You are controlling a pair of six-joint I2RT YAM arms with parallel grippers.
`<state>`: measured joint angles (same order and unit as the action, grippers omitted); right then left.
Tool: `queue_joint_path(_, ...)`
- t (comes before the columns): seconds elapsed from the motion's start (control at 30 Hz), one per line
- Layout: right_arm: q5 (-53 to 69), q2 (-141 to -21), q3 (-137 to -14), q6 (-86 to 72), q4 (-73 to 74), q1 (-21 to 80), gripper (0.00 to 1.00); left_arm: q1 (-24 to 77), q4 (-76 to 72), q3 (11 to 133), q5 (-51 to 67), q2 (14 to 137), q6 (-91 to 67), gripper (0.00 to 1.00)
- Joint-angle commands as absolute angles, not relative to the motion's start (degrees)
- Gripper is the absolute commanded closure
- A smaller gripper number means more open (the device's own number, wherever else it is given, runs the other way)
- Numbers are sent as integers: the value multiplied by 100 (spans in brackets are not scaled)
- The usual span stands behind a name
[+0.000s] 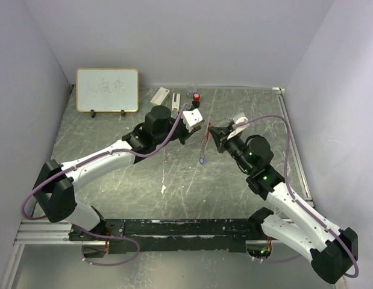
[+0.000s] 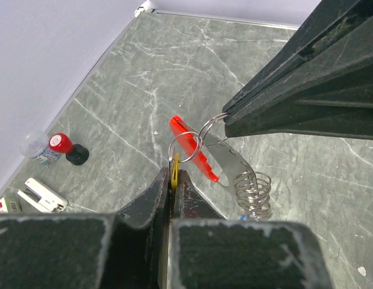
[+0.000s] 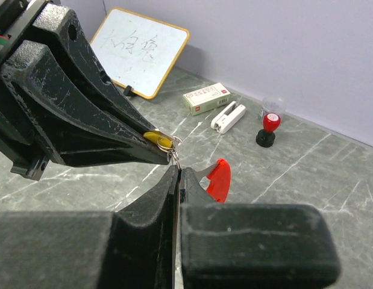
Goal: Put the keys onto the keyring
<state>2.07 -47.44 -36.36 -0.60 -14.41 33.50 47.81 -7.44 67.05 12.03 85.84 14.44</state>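
Both hands are met tip to tip above the middle of the counter (image 1: 144,180). The left hand (image 2: 172,176) is closed tight on the tan-gold key (image 2: 175,165), of which only a yellow sliver shows between the fingers. The key's long axis is judged to run along those fingers, pointing out toward the right hand (image 3: 177,173). The right hand is clamped shut on the keyring (image 2: 186,136) from the opposite side. A small wire loop of the keyring is found right at the key's exposed end, touching or nearly so; whether the key is already threaded cannot be told. The red tag (image 2: 205,165) is seen just behind that loop. The rest of the keyring is left dangling between the hands, with the blue key (image 1: 202,161) apparently at its lower end. The coming move is judged to turn on the key's tip being lined up with the loop's opening, a short push from the left hand.
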Motion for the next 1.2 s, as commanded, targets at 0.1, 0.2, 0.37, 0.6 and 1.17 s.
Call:
queue_joint_path(0.1,-129,-4614,-3177,-447,-2738,3352,100,4681,-783,6619,1111,8611,1347,93)
queue_joint_path(0.2,-202,-4586,-3025,-621,-3111,3349,100,4679,-792,6612,1173,8645,1321,93)
queue_joint_path(0.37,-295,-4631,-2972,-728,-3470,3349,100,4678,-839,6601,1346,8687,1252,93)
queue_joint_path(0.6,-325,-4755,-2844,-939,-4013,3349,100,4685,-905,6597,1500,8691,1170,93)
queue_joint_path(1.17,-527,-5124,-2458,-1546,-5280,3351,100,4707,-972,6708,1840,8784,1085,93)
